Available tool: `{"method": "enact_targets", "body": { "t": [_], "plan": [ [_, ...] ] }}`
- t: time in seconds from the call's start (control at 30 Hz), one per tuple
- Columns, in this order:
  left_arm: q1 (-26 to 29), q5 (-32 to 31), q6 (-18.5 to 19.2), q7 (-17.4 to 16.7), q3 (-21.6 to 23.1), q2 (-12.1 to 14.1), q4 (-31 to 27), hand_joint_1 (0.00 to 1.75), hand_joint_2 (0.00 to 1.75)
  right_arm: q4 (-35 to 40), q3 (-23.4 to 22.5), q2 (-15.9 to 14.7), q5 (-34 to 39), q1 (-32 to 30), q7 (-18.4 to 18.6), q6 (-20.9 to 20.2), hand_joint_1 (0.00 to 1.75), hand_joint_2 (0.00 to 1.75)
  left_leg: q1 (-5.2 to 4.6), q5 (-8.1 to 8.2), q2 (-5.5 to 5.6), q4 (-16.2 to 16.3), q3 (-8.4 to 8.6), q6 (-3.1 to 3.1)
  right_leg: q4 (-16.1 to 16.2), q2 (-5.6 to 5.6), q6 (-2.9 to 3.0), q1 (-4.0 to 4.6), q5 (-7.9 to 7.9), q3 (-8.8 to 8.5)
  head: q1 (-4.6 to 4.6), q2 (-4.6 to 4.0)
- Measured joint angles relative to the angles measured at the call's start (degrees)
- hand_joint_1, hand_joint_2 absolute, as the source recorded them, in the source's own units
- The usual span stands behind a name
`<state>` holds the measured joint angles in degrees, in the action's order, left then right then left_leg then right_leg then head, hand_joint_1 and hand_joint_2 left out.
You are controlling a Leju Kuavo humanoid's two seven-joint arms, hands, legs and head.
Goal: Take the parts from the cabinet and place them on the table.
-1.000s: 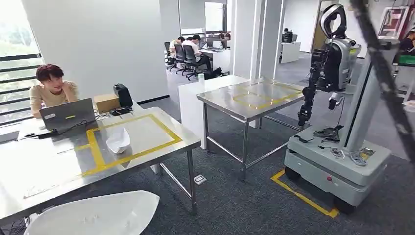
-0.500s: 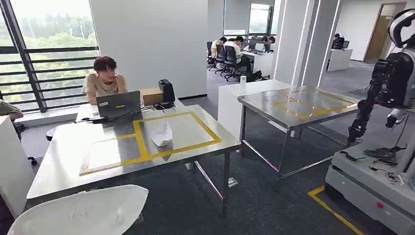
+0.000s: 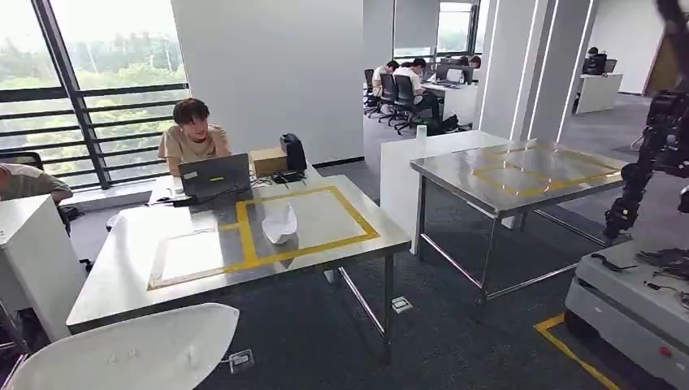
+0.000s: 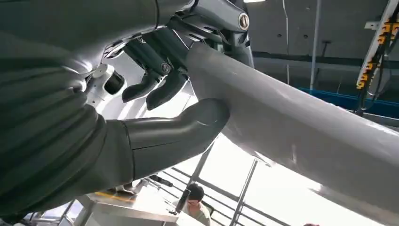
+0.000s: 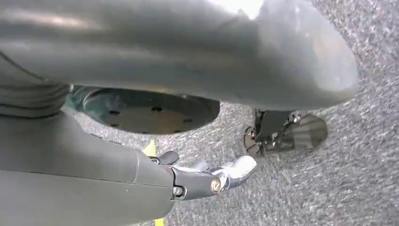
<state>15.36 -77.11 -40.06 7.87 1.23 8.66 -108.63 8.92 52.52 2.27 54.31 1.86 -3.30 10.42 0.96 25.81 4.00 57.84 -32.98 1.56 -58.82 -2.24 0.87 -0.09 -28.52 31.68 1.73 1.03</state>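
We grip the long white part in our left hand, its tapered end pointing right.

We see our left robot hand with a grey ribbed cover, a thick grey thumb and dark fingers. Our right robot hand has shiny silver fingers with small screws.

The large white curved shell part I carry is cut off at the picture's lower edge, and in my left wrist view it is beside my left hand's fingertips.
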Motion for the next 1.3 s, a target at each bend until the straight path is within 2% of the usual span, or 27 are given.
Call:
{"method": "enact_targets", "body": {
  "t": [0.17, 0.4, 0.43, 0.5, 0.63, 0.67, 0.7, 0.73, 0.8, 0.83, 0.87, 0.9, 0.97, 1.0, 1.03, 1.07, 1.13, 1.17, 1.2, 1.23, 1.3],
  "plan": [
    [0.86, 2.52, 0.0, 2.89, -0.88, 0.07, -0.57, 1.75, 1.75, 0.0, 0.0, -0.61, 0.33, 0.1, -0.92, -0.04, 0.0, 0.0, 0.02, 0.07, 0.04, 0.0, -0.03, 0.36, -0.01, 0.02, 0.07, -0.01, -0.06, 0.0, 0.0, 0.0],
    [2.95, 4.18, 0.0, 6.43, -3.35, 0.26, -2.12, 1.75, 1.75, 0.0, 0.0, -2.43, 0.31, 0.32, -2.14, 0.61, 0.0, 0.0, -0.03, 0.25, 0.02, 0.06, -0.03, 0.25, 0.21, 0.07, 0.01, -0.06, -0.11, -0.12, 0.0, 0.0],
    [3.09, 3.67, 0.0, 6.47, -3.41, 0.17, -2.25, 1.75, 1.75, 0.0, 0.0, -2.41, 0.35, 0.33, -2.14, 0.61, 0.0, 0.0, -0.13, 0.32, 0.03, 0.22, -0.07, 0.15, 0.32, 0.1, -0.08, -0.2, -0.06, -0.18, 0.0, 0.0],
    [3.43, 2.43, 0.0, 6.25, -3.39, 0.02, -2.38, 1.75, 1.75, 0.0, 0.0, -2.4, 0.44, 0.33, -2.1, 0.5, 0.0, 0.0, -0.37, 0.67, 0.0, 0.42, -0.46, -0.61, 0.34, 0.12, -0.55, -0.43, -0.17, -0.34, 0.02, 0.0],
    [3.48, 0.97, 0.0, 5.08, -3.33, -0.2, -2.62, 1.75, 1.75, 0.0, 0.0, -2.4, 0.79, 0.34, -1.73, 0.52, 0.0, 0.0, -0.68, 0.87, -0.01, 0.24, -0.39, -1.41, 0.87, 0.11, -1.24, -0.66, -0.25, -0.56, 0.02, 0.0],
    [3.44, 0.64, 0.0, 4.41, -3.08, -0.24, -2.76, 1.75, 1.75, 0.0, 0.0, -2.43, 1.05, 0.3, -1.7, 0.5, 0.0, 0.0, 0.12, -0.02, -0.1, -1.05, 0.8, -1.81, 0.63, 0.28, -1.49, -0.44, -0.22, -0.86, 0.0, 0.0],
    [3.25, 0.13, 0.0, 3.72, -2.56, -0.26, -2.71, 1.75, 1.75, 0.0, 0.0, -2.43, 1.25, 0.27, -1.73, 0.5, 0.0, 0.0, 0.07, -0.08, -0.25, -1.57, 1.18, -1.81, -0.58, 0.87, -1.76, -0.5, -0.97, -0.37, -0.04, 0.0],
    [3.02, -0.11, 0.0, 3.2, -2.16, -0.26, -2.67, 1.75, 1.75, 0.0, 0.0, -2.43, 1.38, 0.36, -1.73, 0.5, 0.0, 0.0, 0.13, -0.19, -0.41, -1.58, 1.2, -2.14, -3.3, 1.12, -1.9, -0.55, -2.77, 1.14, -0.05, 0.0],
    [2.43, -0.85, 0.0, 1.94, -1.33, -0.26, -2.25, 1.75, 1.75, 0.0, 0.0, -2.43, 1.42, 0.37, -2.08, 0.5, 0.0, 0.0, 0.12, 0.16, -0.68, -1.47, 1.18, -2.2, -11.5, 1.26, -2.31, -0.81, -6.49, 5.63, -0.04, 0.0],
    [2.12, -1.05, 0.0, 0.74, -0.83, -0.13, -2.03, 1.75, 1.75, 0.0, 0.0, -2.45, 1.42, 0.31, -2.49, 0.5, 0.0, 0.0, 0.13, 0.36, -0.78, -1.34, 1.19, -2.1, -15.02, 1.28, -2.61, -0.96, -7.29, 7.79, -0.09, 0.0],
    [1.89, -1.09, 0.0, -0.09, -0.46, 0.07, -1.86, 1.75, 1.75, 0.0, 0.0, -2.45, 1.42, 0.26, -2.62, 0.5, 0.0, 0.0, 0.22, 0.56, -0.79, -1.19, 1.23, -1.87, -15.4, 1.33, -2.87, -1.17, -6.56, 8.31, -0.07, 0.0],
    [1.74, -1.24, 0.0, -0.56, -0.13, 0.28, -1.79, 1.75, 1.75, 0.0, 0.0, -2.53, 1.4, 0.23, -2.84, 0.5, 0.0, 0.0, 0.37, 0.94, -0.74, -0.92, 1.28, -1.63, -13.35, 1.36, -3.11, -1.43, -4.72, 7.59, -0.07, 0.0],
    [1.59, -1.68, 0.0, -1.29, 0.35, 0.66, -1.79, 1.75, 1.75, 0.0, 0.0, -2.73, 1.18, 0.25, -3.1, 0.5, 0.0, 0.0, 0.83, 1.88, -0.7, 0.16, 1.35, -0.77, -4.31, 1.35, -3.73, -2.06, 0.21, 3.3, -0.07, 0.0],
    [1.56, -1.79, 0.0, -1.53, 0.5, 0.79, -1.79, 1.75, 1.75, 0.0, 0.0, -2.73, 1.14, 0.24, -3.15, 0.5, 0.0, 0.0, 0.86, 2.54, -0.79, 0.96, 1.25, -0.23, -1.27, 1.29, -3.97, -2.29, 0.45, 1.95, -0.07, 0.0],
    [1.56, -1.9, 0.0, -1.61, 0.54, 0.94, -1.84, 1.75, 1.75, 0.02, 0.0, -2.58, 1.09, 0.29, -3.17, 0.5, 0.0, 0.0, 0.45, 3.35, -0.68, 1.53, 0.73, 0.39, -1.26, 0.93, -3.48, -1.78, -0.39, 1.8, -0.11, 0.0],
    [1.47, -2.01, 0.0, -1.66, 0.65, 0.98, -1.86, 1.75, 1.75, 0.02, 0.0, -2.6, 1.05, 0.33, -3.1, 0.5, 0.0, 0.0, 0.48, 4.2, -0.56, 1.33, 1.05, 0.68, -1.82, 1.31, -2.33, -1.8, -0.96, 1.73, 0.13, 0.0],
    [1.46, -2.14, 0.0, -1.9, 0.76, 1.27, -1.93, 1.75, 1.75, 0.02, 0.0, -2.69, 1.07, 0.28, -3.13, 0.57, 0.0, 0.0, 0.74, 4.56, -0.29, 0.91, 1.66, 1.23, -1.94, 1.46, -1.39, -1.42, -1.67, 1.5, 0.09, 0.0],
    [1.47, -2.34, 0.0, -2.05, 0.85, 1.27, -1.95, 1.75, 1.75, 0.02, 0.0, -2.69, 1.07, 0.4, -3.1, 0.57, 0.0, 0.0, 0.83, 4.85, -0.26, 0.96, 2.14, 1.63, -1.72, 1.6, -0.83, -1.59, -1.84, 0.65, 0.09, 0.0],
    [1.44, -2.92, 0.02, -2.18, 0.98, 1.27, -1.99, 1.75, 1.75, 0.02, 0.0, -2.69, 1.18, 0.29, -3.08, 0.55, 0.0, 0.0, 0.85, 4.7, -1.78, 2.06, 2.22, 1.63, -1.49, 1.77, -0.22, -1.64, -1.97, -0.22, 0.22, 0.0],
    [1.23, -3.12, 0.02, -2.32, 1.14, 1.29, -1.99, 1.75, 1.75, 0.02, 0.0, -2.69, 1.22, 0.24, -3.04, 0.55, 0.0, 0.0, 0.8, 5.44, -3.02, 4.99, 0.55, 1.6, -1.38, 2.03, 0.23, -1.58, -2.41, -1.0, 0.2, 0.0],
    [1.09, -3.47, 0.02, -2.58, 1.62, 1.29, -1.82, 1.75, 1.75, 0.02, 0.0, -2.69, 1.33, 0.12, -2.89, 0.55, 0.0, 0.0, 0.6, 8.0, -3.5, 14.09, -5.58, 1.54, -1.27, 2.49, 0.52, -1.33, -3.51, -2.33, 0.26, 0.0]
  ]
}}
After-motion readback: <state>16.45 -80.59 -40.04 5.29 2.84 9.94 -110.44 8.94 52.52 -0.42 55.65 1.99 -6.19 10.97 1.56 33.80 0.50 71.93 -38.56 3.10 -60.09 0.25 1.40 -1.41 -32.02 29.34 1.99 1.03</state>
